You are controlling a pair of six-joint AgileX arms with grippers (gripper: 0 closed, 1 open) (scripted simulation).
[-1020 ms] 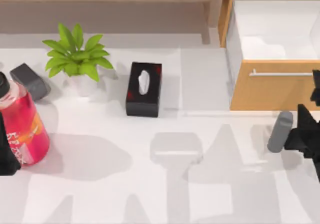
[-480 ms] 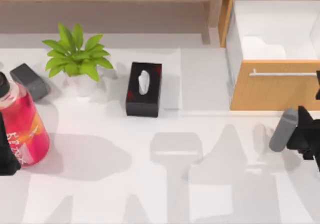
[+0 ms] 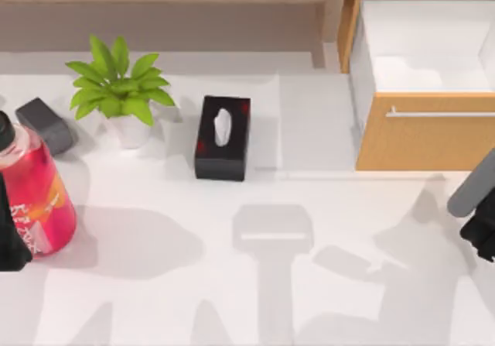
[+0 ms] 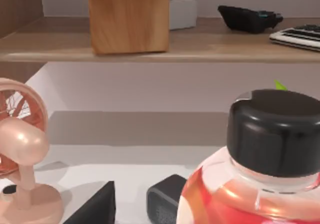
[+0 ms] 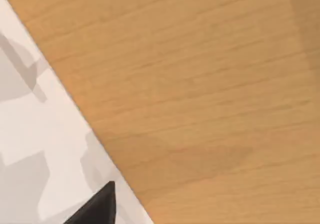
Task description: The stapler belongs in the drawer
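The white matte table (image 3: 255, 284) stretches away to the left of the right gripper (image 3: 477, 222). Just behind the gripper stands the open drawer (image 3: 421, 141), with a smooth orange-brown wooden front, a slim silver bar handle and a white inside. Far to its left, by the parked left arm (image 3: 8, 241), are a glossy pink bottle (image 3: 35, 195) with a black cap, a leafy potted plant (image 3: 116, 87) and a black tissue box (image 3: 223, 137). The right gripper clamps the stapler (image 3: 472, 187), a plain grey rounded oblong, tilted and raised in front of the drawer front.
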